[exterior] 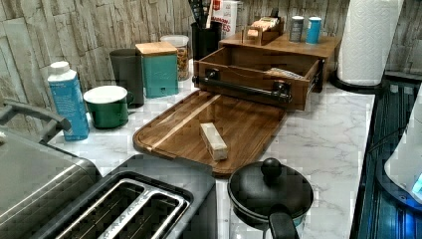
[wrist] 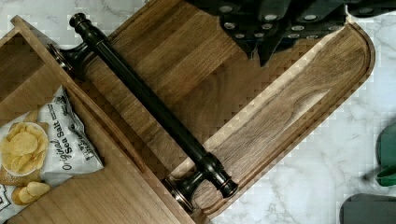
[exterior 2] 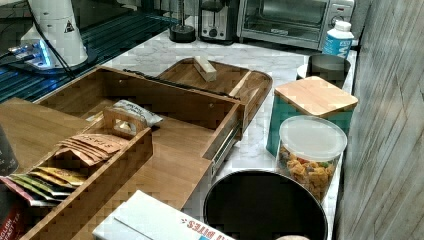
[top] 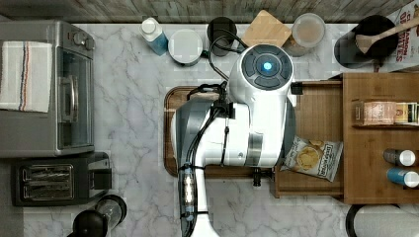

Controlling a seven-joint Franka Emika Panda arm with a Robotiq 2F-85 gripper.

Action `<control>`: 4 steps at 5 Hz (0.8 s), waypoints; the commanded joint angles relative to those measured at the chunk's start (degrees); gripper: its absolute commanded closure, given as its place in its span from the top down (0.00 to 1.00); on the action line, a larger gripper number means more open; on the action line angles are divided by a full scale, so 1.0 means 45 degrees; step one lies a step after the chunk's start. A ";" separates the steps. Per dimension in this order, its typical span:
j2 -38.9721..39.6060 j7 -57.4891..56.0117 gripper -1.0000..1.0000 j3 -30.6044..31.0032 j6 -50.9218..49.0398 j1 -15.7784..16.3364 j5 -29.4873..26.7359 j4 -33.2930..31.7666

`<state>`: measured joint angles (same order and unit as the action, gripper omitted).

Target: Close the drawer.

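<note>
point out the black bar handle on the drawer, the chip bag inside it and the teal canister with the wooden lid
black bar handle (wrist: pixel 150 103), wrist view, middle of the bar
white chip bag (top: pixel 314 157), top view, printed front
teal canister with wooden lid (exterior: pixel 159 73), left view, front wall

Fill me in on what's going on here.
A Franka arm hangs over the wooden tray, its pincer above the tray, well above the drawer's black handle and not touching it. The drawer stands pulled out of its cabinet, a bag of chips inside. Nothing is held.
</note>
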<state>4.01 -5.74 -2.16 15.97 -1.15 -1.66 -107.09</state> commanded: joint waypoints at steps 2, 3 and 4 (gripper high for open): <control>-0.0467 -0.2281 0.00 0.0223 0.1958 0.0081 0.0109 -0.1769; -0.0015 -0.4871 0.00 0.0415 0.2699 0.0154 0.0499 -0.2133; 0.0931 -0.6604 0.00 0.0411 0.2817 0.0217 0.0428 -0.1776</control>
<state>5.77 -32.12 -1.66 29.43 -0.88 -1.28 -115.04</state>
